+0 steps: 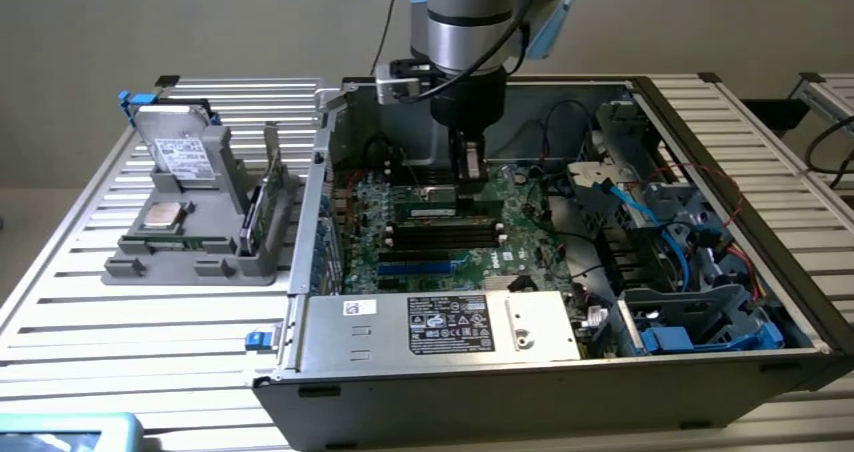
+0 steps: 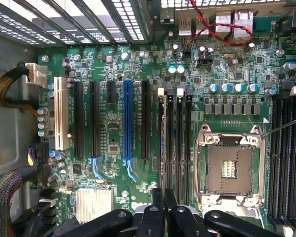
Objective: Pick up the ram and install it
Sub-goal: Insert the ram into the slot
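An open case point(image 1: 534, 397) on a slatted table point(image 1: 134, 352) holds a green motherboard point(image 2: 113, 64) with a blue slot point(image 2: 127, 123), a CPU socket point(image 2: 230, 168) and a heatsink point(image 2: 93, 203); a gray holder point(image 1: 187, 252) stands beside it.

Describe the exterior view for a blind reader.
A robot arm reaches into an open computer case on a slatted table, its shut hand at the ram over the motherboard's memory slots. A grey parts holder sits beside the case.

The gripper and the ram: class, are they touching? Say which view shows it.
Touching. In the exterior view the gripper is shut on the upper edge of the ram, which stands on edge over the memory slots; no gap shows between them.
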{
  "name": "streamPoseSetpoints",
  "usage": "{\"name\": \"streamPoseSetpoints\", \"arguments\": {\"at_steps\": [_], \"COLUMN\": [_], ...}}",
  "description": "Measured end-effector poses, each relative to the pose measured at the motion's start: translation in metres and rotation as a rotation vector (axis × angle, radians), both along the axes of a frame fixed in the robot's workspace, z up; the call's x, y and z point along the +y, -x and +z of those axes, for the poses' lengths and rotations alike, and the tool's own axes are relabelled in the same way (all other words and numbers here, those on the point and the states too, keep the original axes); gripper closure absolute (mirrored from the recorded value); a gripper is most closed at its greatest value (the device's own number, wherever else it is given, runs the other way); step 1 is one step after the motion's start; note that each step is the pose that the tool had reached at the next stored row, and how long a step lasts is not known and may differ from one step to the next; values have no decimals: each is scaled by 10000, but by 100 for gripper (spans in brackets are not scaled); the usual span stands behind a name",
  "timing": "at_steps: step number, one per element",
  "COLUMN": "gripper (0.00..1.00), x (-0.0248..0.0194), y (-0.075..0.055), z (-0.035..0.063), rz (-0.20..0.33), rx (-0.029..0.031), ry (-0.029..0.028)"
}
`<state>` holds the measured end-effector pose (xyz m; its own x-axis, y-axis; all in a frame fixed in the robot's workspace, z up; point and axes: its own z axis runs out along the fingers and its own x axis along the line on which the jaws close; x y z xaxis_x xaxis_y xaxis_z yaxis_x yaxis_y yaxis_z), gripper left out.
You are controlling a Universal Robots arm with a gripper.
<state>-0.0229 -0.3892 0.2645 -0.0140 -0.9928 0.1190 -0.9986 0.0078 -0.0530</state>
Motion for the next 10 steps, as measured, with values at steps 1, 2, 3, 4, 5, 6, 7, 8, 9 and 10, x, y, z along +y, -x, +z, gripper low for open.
{"name": "streamPoseSetpoints", "arguments": {"at_steps": [1,2,3,4,5,6,7,8,9,10], "gripper": [87,87,87,87,87,87,87,87,87,87], "x": [0,0,6,13,14,14,14,11,9,8], "y": [-1,-2,-2,-2,-2,-2,-2,-2,-2,-2], "z": [-1,-4,-12,-21,-31,-40,-47,-52,-57,-63], "rz": [0,-1,0,0,0,1,1,0,0,-2], "rx": [-1,-1,0,0,0,-1,0,4,10,12], "ry": [47,106,156,159,157,157,158,156,155,153]}}
